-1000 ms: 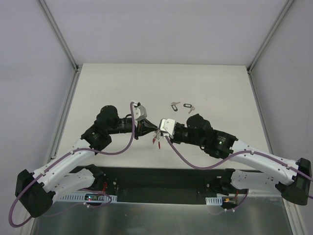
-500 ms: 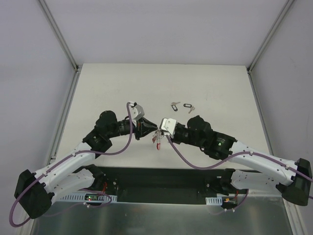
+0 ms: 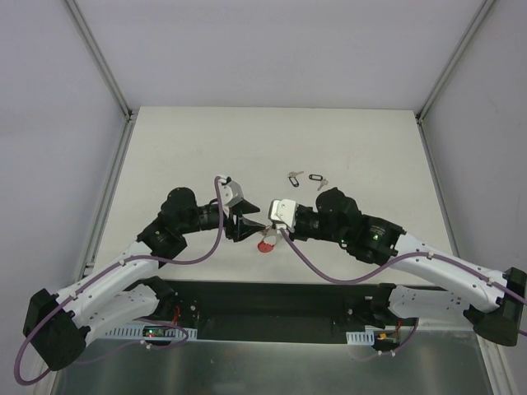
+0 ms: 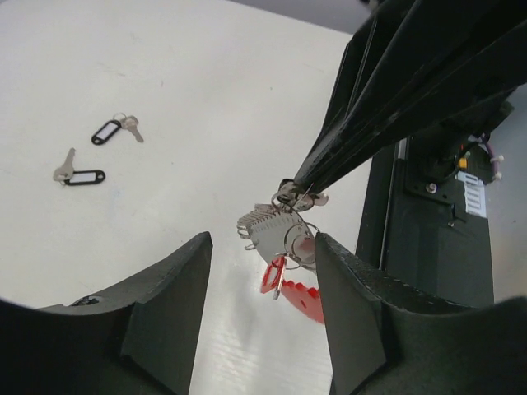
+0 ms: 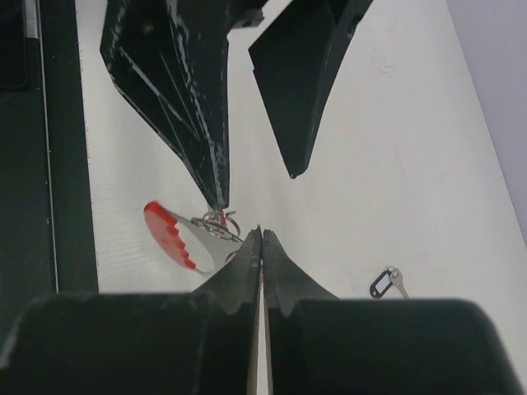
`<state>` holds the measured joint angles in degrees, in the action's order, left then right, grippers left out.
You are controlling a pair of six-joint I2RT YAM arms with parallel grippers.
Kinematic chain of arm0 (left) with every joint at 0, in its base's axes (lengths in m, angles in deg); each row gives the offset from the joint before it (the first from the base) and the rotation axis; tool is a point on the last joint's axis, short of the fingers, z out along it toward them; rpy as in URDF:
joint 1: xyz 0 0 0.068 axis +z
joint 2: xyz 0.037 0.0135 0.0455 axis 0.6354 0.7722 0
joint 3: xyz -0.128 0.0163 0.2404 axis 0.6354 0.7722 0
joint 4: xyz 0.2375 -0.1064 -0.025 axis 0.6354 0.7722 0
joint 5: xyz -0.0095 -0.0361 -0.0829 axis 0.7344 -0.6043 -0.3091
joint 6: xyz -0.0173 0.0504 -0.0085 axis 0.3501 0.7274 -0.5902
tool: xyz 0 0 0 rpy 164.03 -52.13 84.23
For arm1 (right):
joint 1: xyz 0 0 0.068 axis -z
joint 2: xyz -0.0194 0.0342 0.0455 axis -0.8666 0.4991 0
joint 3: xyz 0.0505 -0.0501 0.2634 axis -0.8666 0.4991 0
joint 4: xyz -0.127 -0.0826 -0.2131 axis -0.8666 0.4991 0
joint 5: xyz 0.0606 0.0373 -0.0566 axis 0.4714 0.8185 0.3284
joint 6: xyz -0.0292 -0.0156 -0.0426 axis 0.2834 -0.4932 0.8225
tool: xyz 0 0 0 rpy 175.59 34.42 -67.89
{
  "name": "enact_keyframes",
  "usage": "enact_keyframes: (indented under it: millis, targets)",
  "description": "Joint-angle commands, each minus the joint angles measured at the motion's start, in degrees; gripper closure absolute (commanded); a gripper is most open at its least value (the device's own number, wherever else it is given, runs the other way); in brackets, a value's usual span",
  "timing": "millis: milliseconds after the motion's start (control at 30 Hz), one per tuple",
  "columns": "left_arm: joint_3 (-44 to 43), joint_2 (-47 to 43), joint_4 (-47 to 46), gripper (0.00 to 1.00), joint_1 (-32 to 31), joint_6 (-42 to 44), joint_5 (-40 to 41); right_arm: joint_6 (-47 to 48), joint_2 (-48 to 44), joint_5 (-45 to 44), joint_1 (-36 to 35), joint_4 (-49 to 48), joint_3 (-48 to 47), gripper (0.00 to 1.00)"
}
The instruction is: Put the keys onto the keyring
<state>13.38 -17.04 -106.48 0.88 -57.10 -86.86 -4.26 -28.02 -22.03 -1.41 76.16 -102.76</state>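
Red-and-grey keyring (image 4: 268,230) between tightly closed right fingers (image 5: 243,271); left fingers (image 4: 165,296) apart, empty, beside it.

A pale cream desk (image 3: 206,148) fills the middle of the overhead view, matte and lightly speckled. Plain grey wall panels stand behind it (image 3: 272,49), to the left (image 3: 49,123) and to the right (image 3: 494,164). Aluminium rails run up the two back corners (image 3: 99,53) (image 3: 457,62), and another rail (image 3: 107,197) borders the desk's left edge. A black plate (image 3: 272,300) lies across the near edge, with short white slotted strips at its left (image 3: 169,333) and right (image 3: 362,337). Below it lies a brushed metal sheet (image 3: 272,366).
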Motion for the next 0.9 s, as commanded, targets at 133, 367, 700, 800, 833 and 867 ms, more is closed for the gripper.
enact_keyframes:
  millis: [133, 367, 700, 800, 833, 867]
  targets:
    - [-3.9, 4.8, 1.1, 0.41, -0.1, 5.0, -4.2, 2.3, -0.4, 3.8, 0.2, 3.2, -4.5, 0.99]
    - [-5.2, 7.0, 1.0, 0.33, -0.1, 7.1, -6.6, 2.1, -0.7, 3.8, 0.3, 3.2, -4.3, 0.99]
    - [-4.4, -0.3, 6.2, 0.28, -0.1, 4.9, 7.5, 0.4, -1.2, 2.7, 3.2, 1.1, -2.6, 0.99]
    - [-6.8, -3.4, 13.2, 0.23, 0.0, 5.1, 17.9, -1.3, -0.3, 1.6, 4.3, 0.2, -2.5, 0.99]
    - [-7.7, -5.1, 14.7, 0.22, 0.0, 5.5, 20.9, -1.7, 0.3, 1.4, 4.5, 0.4, -2.9, 0.99]
    - [-8.0, -5.9, 15.8, 0.18, 0.0, 5.6, 23.3, -2.0, 0.9, 1.2, 5.0, 0.4, -3.3, 0.99]
